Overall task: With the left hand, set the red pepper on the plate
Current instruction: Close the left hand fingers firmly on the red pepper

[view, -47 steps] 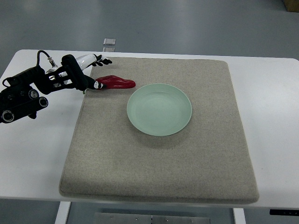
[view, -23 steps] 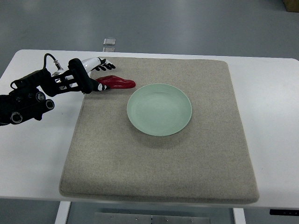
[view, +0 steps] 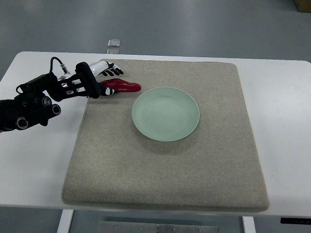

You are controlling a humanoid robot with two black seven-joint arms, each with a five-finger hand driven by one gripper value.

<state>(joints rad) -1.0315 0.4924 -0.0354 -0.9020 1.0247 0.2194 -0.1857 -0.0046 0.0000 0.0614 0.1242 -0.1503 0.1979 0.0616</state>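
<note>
The left hand (view: 101, 80) reaches in from the left edge over the white tabletop (view: 39, 145), its dark arm ending at the far left corner of the grey mat (view: 165, 170). Its fingers (view: 112, 72) lie spread above and around the stem end of the pepper (view: 121, 86), with a thumb-like tip touching that end from the near side. They look open rather than closed on it, though the stem end is partly hidden by the hand, so a light pinch cannot be ruled out.

The pepper is red, lying flat on the mat with its pointed tip toward the right. It sits just beside the plate (view: 165, 113), off its far-left rim and not touching it. The plate is pale green and round, resting near the middle of the mat.

A small clear block (view: 113, 43) sits at the far edge of the tabletop, behind the hand.
</note>
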